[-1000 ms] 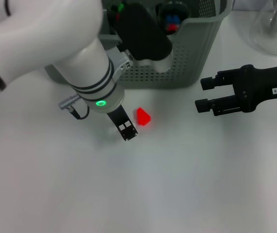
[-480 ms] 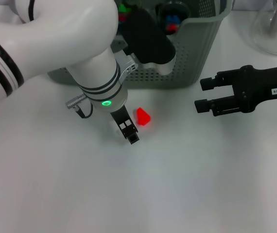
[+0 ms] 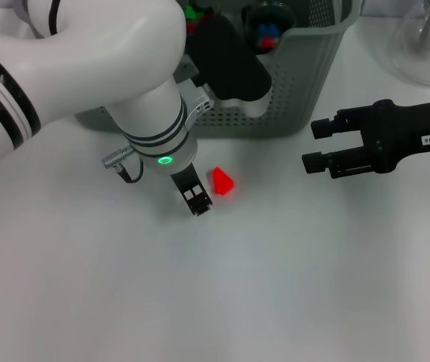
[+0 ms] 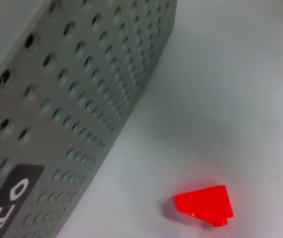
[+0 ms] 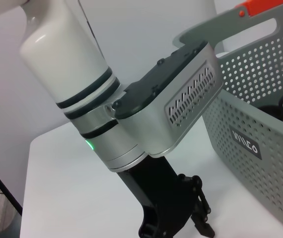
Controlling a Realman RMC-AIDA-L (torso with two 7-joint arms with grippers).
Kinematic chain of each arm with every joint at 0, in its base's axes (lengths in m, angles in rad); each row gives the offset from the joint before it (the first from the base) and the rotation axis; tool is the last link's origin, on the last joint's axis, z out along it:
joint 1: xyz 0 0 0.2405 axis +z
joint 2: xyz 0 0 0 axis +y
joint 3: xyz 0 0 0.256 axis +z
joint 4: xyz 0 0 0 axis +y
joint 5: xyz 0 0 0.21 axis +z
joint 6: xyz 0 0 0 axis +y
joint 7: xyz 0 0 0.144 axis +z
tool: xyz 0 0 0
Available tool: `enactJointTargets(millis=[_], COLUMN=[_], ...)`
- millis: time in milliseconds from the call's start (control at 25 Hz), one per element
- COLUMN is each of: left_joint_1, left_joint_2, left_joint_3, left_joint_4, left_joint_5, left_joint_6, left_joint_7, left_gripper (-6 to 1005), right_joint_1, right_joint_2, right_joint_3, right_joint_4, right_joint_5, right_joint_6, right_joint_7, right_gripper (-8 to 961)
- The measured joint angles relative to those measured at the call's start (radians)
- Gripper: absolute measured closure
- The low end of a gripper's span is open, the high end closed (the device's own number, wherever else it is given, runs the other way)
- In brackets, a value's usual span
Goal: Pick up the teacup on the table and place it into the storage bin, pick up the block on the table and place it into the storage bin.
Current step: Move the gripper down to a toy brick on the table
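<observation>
The red wedge-shaped block (image 3: 222,182) lies on the white table just in front of the storage bin (image 3: 299,96), a grey-green perforated basket. My left gripper (image 3: 197,200) hangs low over the table right beside the block, on its left, and holds nothing that I can see. The left wrist view looks down on the block (image 4: 203,203) next to the bin's wall (image 4: 82,94). My right gripper (image 3: 311,146) hovers open and empty to the right. No teacup shows on the table; a dark round thing (image 3: 268,21) sits inside the bin.
A clear glass vessel (image 3: 428,45) stands at the far right behind my right arm. The bin's black label (image 5: 245,142) faces the front. White tabletop spreads in front of the block.
My left arm has shifted right towards the block. Its gripper dipped forward, then drew back a little. The block and the right arm have not moved.
</observation>
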Motion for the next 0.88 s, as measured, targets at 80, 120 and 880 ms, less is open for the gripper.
enactJointTargets(millis=[80, 120, 880], left_joint_1=[0.0, -0.001, -0.01], left_joint_2=[0.0, 0.0, 0.0], left_joint_3=[0.004, 0.008, 0.038], left_joint_4=[-0.001, -0.002, -0.007], left_joint_5=[0.0, 0.0, 0.002], left_joint_6=[0.0, 0.0, -0.008], left_joint_7=[0.0, 0.0, -0.023], left_gripper=[501, 527, 710], right_joint_1=[0.002, 0.002, 0.005], right_joint_2=[0.0, 0.0, -0.002], right_joint_3=[0.0, 0.0, 0.0], right_joint_4=[0.0, 0.0, 0.0], right_joint_5=[0.0, 0.0, 0.0], right_joint_6=[0.0, 0.0, -0.001], right_joint_7=[0.0, 0.0, 0.002], right_gripper=[174, 174, 173])
